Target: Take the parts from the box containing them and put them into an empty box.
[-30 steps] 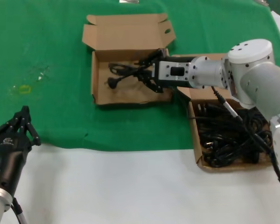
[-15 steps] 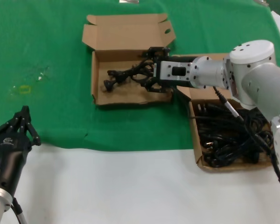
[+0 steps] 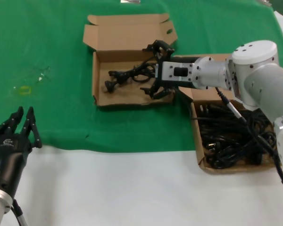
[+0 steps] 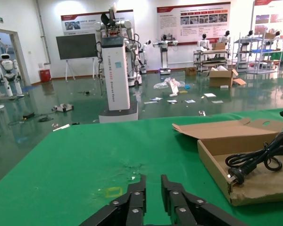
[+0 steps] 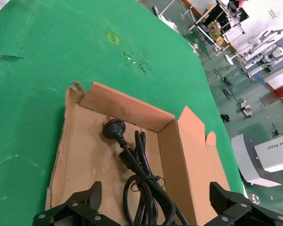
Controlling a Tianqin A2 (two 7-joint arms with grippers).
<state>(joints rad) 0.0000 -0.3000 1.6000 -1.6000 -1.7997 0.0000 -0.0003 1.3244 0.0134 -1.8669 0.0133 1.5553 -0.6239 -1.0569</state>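
Jaws of the right gripper (image 3: 158,70) stand spread wide over the right end of the receiving box (image 3: 101,100) at the head view's upper centre, the released power cord (image 3: 127,75) lying just left of them with its long axis across the box; the full box (image 3: 198,141) sits lower right on the green surface (image 3: 47,56). In the left wrist view, the left gripper (image 4: 151,200) waits at the bottom, jaws slightly parted, well apart from the cord (image 4: 254,157) at the right. In the right wrist view the cord (image 5: 134,174) lies between the spread jaws, running away from them, so the right arm is nearer.

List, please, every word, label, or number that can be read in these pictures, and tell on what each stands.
Nothing can be quoted with certainty.
Left gripper: a small white logo on its black body, too small to read.
White pillar: vertical red lettering, too blurred to read.
Wall posters: text too small to read.
White machine: a row of dark letters, blurred.
Receiving box and full box: no print seen.
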